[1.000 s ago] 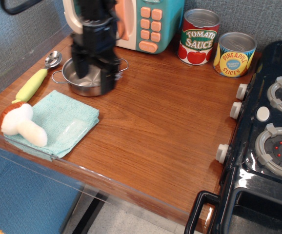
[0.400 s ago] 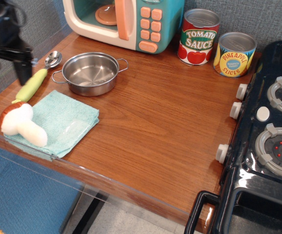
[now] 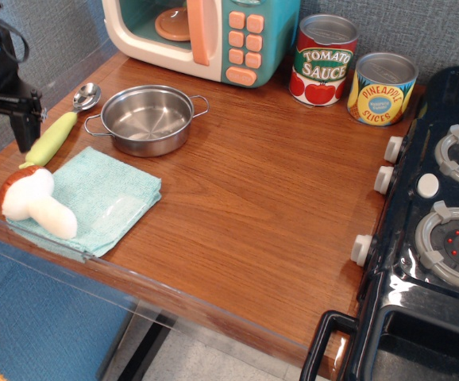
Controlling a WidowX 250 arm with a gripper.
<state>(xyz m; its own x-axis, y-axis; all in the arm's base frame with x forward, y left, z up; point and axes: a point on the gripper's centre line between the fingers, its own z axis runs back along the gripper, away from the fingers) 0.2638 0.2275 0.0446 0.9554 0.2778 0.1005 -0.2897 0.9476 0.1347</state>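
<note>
Mostly shiny toy-kitchen plastics on a wood top

The table [image 3: 261,198] is smooth, semi-gloss wood grain. The pot [image 3: 146,119] is polished metal, the microwave [image 3: 206,36] glossy plastic, the towel [image 3: 94,198] soft matt cloth, the mushroom [image 3: 31,202] fuzzy plush, the stove [image 3: 432,238] glossy black plastic, and the cans [image 3: 352,71] paper-labelled with metal lids.

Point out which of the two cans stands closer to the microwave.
The tomato sauce can, red-labelled, right beside the microwave; the yellow pineapple can stands farther right.
</note>
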